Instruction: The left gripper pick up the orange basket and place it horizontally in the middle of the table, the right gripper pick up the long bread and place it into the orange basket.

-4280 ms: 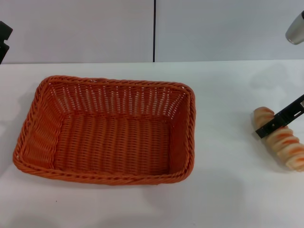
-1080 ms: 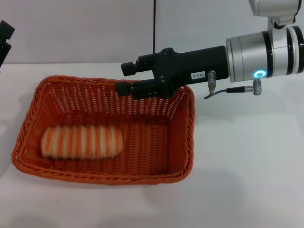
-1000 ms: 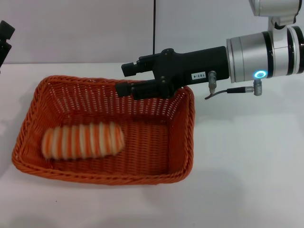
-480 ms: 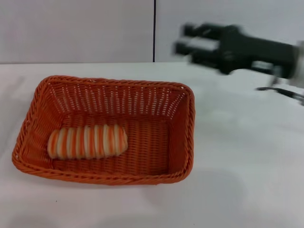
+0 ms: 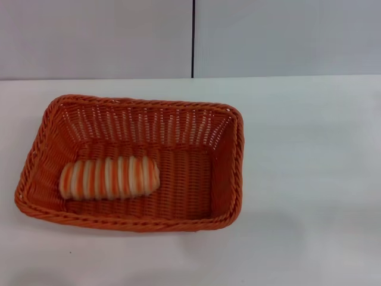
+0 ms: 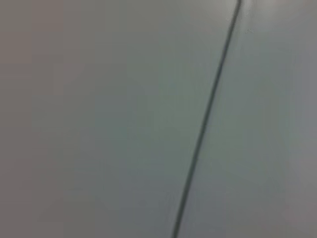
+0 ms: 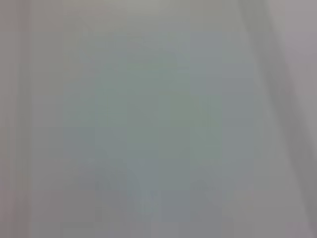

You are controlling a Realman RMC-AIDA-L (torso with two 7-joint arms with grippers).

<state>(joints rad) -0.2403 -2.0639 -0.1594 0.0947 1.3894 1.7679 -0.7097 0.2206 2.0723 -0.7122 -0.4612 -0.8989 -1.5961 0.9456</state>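
Observation:
The orange basket [image 5: 232, 161] rests on the white table [image 5: 309, 179], left of centre in the head view, its long side running left to right. Inside it, on the left half of its floor, lies the long bread [image 5: 109, 177], lengthwise along the basket and striped orange and cream. Neither gripper shows in the head view. Both wrist views hold only a plain grey surface, the left wrist one crossed by a thin dark line [image 6: 205, 119].
A grey wall [image 5: 95, 36] with a dark vertical seam [image 5: 193, 37] stands behind the table's far edge. White tabletop stretches to the right of the basket and in front of it.
The right arm, which was over the basket's far right corner a second ago, has pulled up and right out of the head view. The bread has settled in the basket.

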